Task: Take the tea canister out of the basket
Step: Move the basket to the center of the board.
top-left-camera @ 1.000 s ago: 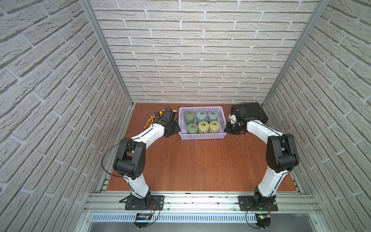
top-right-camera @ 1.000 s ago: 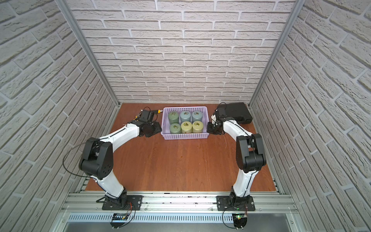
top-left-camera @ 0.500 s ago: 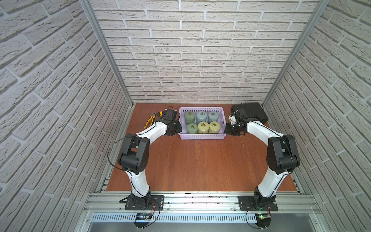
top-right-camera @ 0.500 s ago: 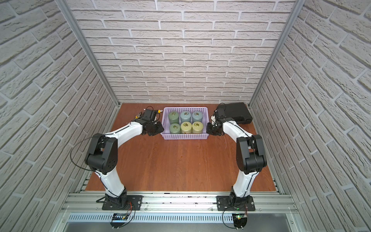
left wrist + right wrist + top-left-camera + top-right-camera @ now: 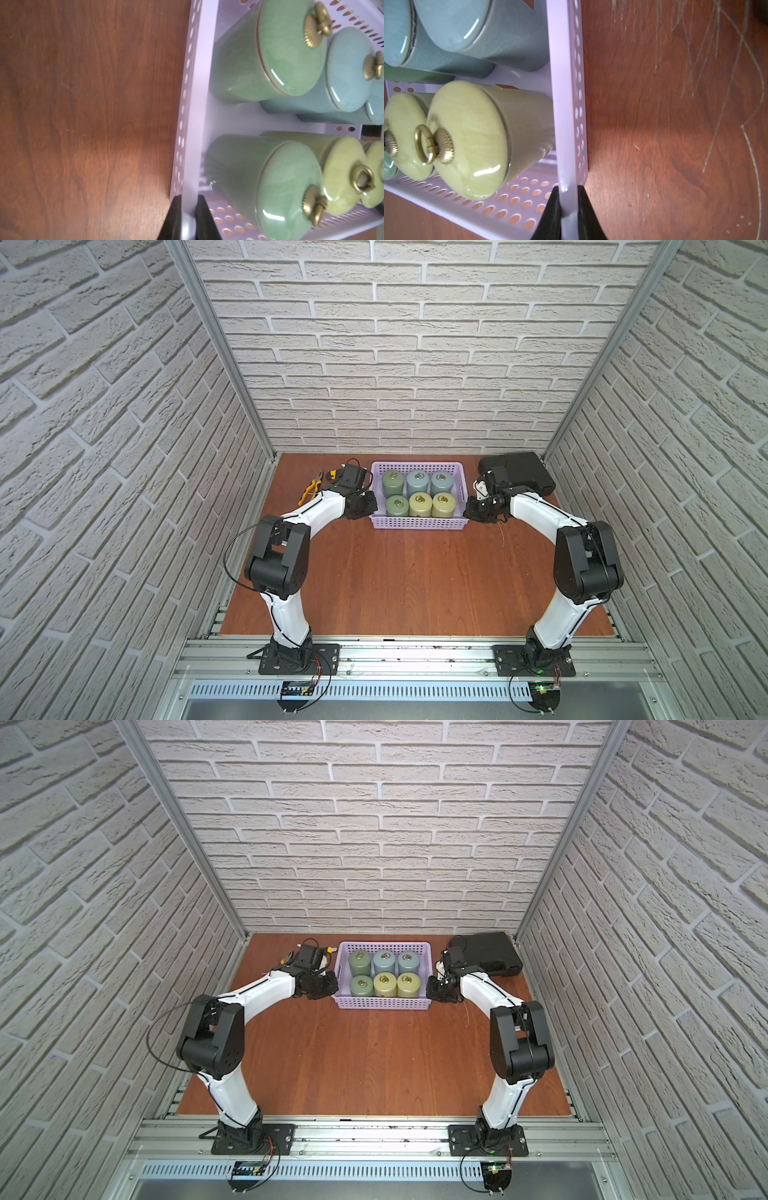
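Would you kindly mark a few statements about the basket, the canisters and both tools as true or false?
1. The left tool is shut on the basket's rim. True.
2. The right tool holds a yellow canister by its ring. False: it is shut on the basket's rim, beside that canister.
3. Six canisters stand in the basket. True.
4. The black case lies on the robot's left. False: it lies on the robot's right, at the back.
5. Yellow-handled pliers lie on the robot's left, outside the basket. True.
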